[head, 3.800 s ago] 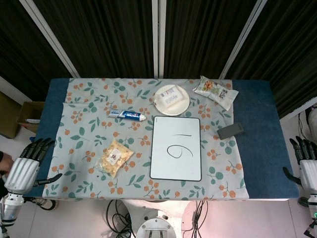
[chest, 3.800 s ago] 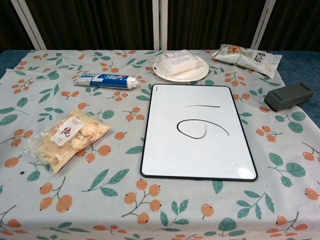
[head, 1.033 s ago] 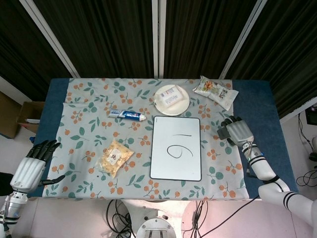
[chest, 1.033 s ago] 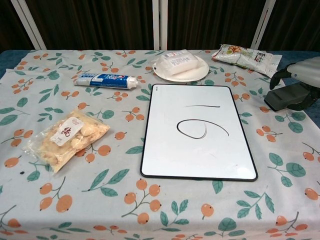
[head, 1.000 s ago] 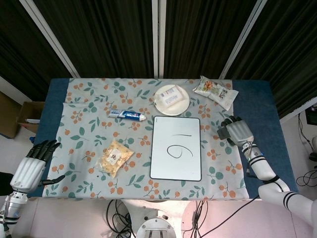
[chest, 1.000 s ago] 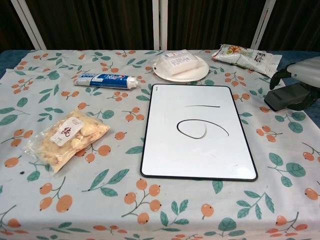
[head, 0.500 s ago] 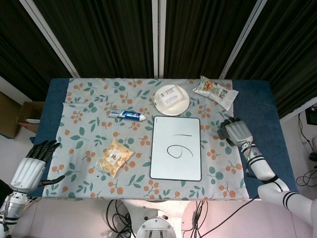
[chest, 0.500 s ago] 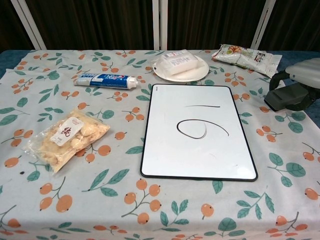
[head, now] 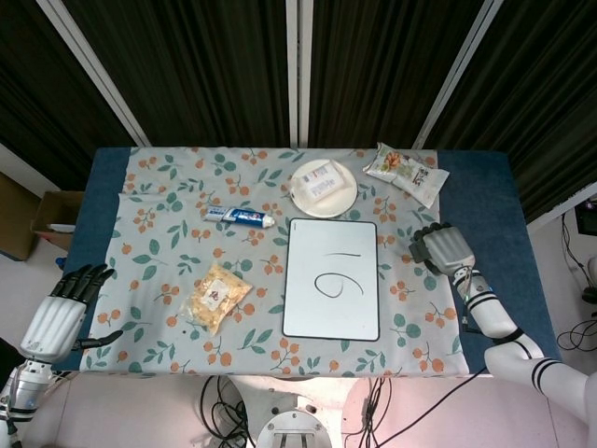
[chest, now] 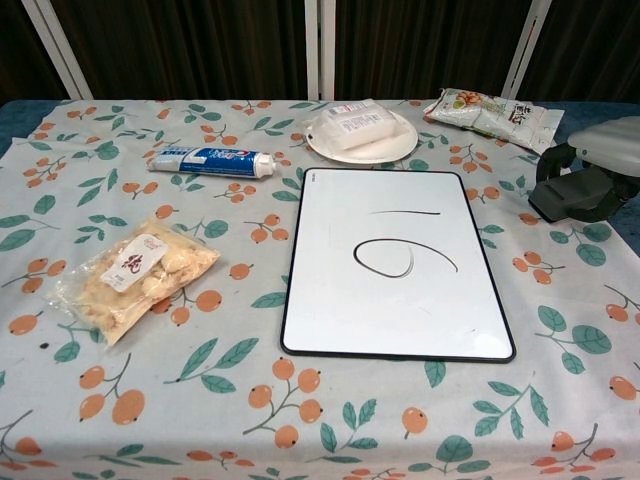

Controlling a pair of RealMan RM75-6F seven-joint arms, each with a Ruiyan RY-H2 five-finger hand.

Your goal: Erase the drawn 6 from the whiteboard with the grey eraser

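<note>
Here the white rectangular whiteboard with a thin black frame (head: 331,279) lies flat on the floral-print tablecloth (head: 168,271) covering the blue table (head: 499,224), near the front edge and a little right of centre. The drawn 6 (chest: 403,256), a black marker loop with a separate stroke above it, sits intact in the board's middle. Right of the board, well clear of its frame, the dark grey block eraser (chest: 570,197) rests at the cloth's right edge. The right hand (head: 446,248) lies over the eraser from above, its dark fingers (chest: 553,159) curled down along the eraser's far side, the thumb along its near side; whether they actually clamp it cannot be told, and the eraser sits on the table. The left hand (head: 58,313) hangs off the table's front left corner, holding nothing, fingers spread and thumb out. Behind the board, a white round plate (head: 323,189) carries a wrapped white packet. Left of the plate lies a blue-and-white toothpaste tube (head: 241,217). A clear bag of pale snacks (head: 215,297) lies left of the board. A green-and-white snack packet (head: 405,172) sits at the back right.
</note>
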